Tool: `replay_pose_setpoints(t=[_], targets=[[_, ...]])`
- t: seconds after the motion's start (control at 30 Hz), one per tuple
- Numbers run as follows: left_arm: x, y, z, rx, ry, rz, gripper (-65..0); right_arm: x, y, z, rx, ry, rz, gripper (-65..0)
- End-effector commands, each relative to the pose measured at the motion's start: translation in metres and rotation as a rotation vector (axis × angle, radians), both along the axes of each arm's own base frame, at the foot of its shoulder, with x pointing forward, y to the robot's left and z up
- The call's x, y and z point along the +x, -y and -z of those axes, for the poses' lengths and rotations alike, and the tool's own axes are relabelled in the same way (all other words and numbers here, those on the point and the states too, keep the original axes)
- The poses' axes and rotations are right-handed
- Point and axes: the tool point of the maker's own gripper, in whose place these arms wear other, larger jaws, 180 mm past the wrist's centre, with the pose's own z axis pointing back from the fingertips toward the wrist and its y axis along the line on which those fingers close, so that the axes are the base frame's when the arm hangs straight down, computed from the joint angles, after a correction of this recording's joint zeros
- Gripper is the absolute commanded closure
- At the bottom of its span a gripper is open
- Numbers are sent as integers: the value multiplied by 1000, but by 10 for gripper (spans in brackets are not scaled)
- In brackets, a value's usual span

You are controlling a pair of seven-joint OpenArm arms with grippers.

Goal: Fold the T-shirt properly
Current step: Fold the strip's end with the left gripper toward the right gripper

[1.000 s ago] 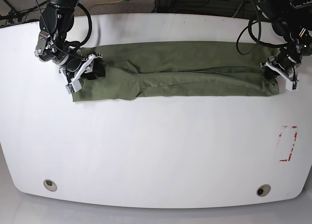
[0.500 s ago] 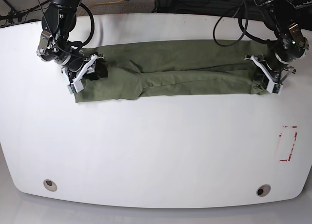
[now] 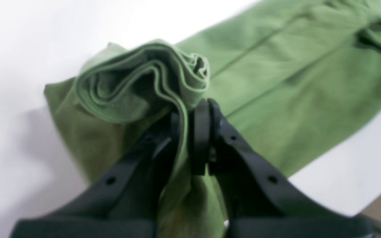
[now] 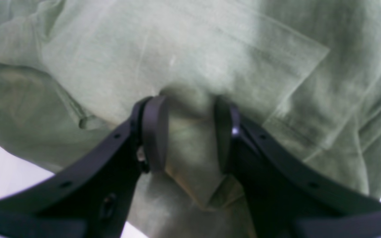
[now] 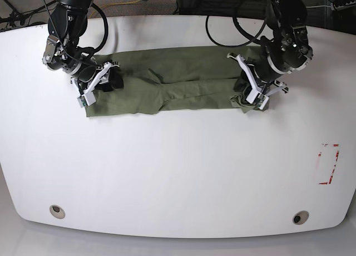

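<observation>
The olive-green T-shirt [image 5: 183, 78] lies as a long folded strip across the far part of the white table [image 5: 178, 167]. On the right of the base view, my left gripper [image 5: 251, 94] is shut on the strip's right end. In the left wrist view that gripper [image 3: 190, 112] pinches several stacked layers, and the T-shirt [image 3: 293, 82] stretches away behind. On the base view's left, my right gripper [image 5: 92, 89] holds the other end. In the right wrist view its fingers [image 4: 154, 132] clamp a bunched ridge of the T-shirt [image 4: 193, 49].
A red-marked rectangle [image 5: 328, 164] sits near the table's right edge. Two round holes [image 5: 57, 211] [image 5: 300, 217] lie by the front edge. Cables and dark equipment crowd the floor behind the table's far edge.
My left gripper has carried the shirt's right end leftward from the table's far right, shortening the strip. The right arm and its end have barely moved.
</observation>
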Motion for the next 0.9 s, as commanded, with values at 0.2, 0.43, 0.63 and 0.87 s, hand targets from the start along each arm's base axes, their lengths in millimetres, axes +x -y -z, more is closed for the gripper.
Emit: replay_pose_setpoints(t=[0.2, 0.43, 0.63, 0.87], targets=[[12, 45, -21, -94, 68, 83, -1, -8, 5, 7, -44, -43, -17, -224], [19, 64, -13, -131, 41, 113, -4, -7, 5, 6, -44, -40, -16, -224], [14, 77, -5, -146, 9, 147, -53, -6, 5, 6, -43, -39, -15, -224], [10, 108, -14, -155, 29, 248, -257, -6, 5, 5, -42, -38, -16, -224]])
